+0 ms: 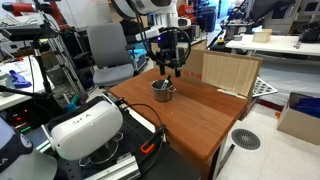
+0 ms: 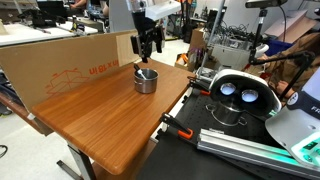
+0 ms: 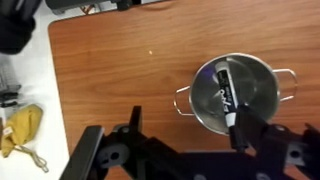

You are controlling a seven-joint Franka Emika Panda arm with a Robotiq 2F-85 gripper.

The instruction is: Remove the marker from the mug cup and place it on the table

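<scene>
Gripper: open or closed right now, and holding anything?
Gripper: open, holding nothing; the marker lies in the mug cup.

A white, rounded arm (image 2: 152, 10) carries a black wrist and black, angular jaws

The scene is lit brightly from overhead. Soft glare is seen on the table (image 2: 100, 115) and inside the mug cup (image 3: 258, 88). Fine detail is blurred throughout.
</scene>
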